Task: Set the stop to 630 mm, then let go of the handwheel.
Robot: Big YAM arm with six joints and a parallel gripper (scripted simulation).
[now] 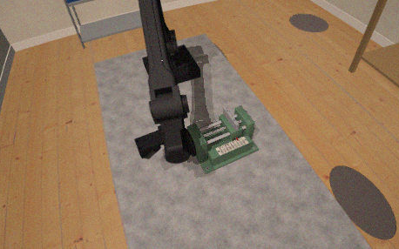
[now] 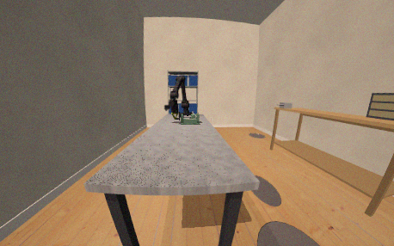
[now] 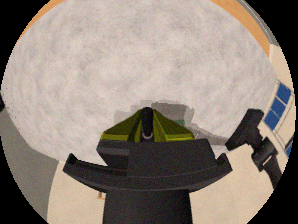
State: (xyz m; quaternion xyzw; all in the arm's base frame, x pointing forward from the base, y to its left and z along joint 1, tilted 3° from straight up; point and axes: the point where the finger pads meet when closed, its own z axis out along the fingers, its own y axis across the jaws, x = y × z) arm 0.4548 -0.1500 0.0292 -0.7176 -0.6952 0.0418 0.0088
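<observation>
Gripping at the left end of the green metal stop fixture (image 1: 226,139), the dark grey parallel gripper (image 1: 186,145) is buried behind the arm's wrist in the top view; its fingertips cannot be seen there. Jaws pinch something between them, narrow but not fully together. From position, this is the handwheel at the fixture's left end plate, though the wheel itself is hidden by the black robot arm (image 1: 163,87) from above.

Wrist view: two yellow-green wedge-shaped gripper fingers sit just ahead of the dark gripper body, with a black handle dead centre between them. The handle lies right on the jaw line.

Landmark: green fixture, lying on the speckled grey stone table top (image 1: 161,209).
- Arm wrist: touching the fixture's left end, coming down from above and behind it.
- Silver guide rods (image 1: 215,132): run lengthwise inside the fixture, from the left end plate toward the right block.
- White scale strip (image 1: 231,147): along the fixture's near edge, with a small red pointer mark (image 1: 237,139) just above it, toward the strip's right part. Numerals too small to read.
- Arm base (image 1: 172,61): behind the fixture, well apart.

Exterior view: fixture (image 2: 189,119) and arm (image 2: 178,99) are tiny at the far end of the long table (image 2: 172,163), in front of a blue shelf unit (image 2: 183,82). A wooden bench (image 2: 344,125) stands well to the right of the fixture, along the wall.
</observation>
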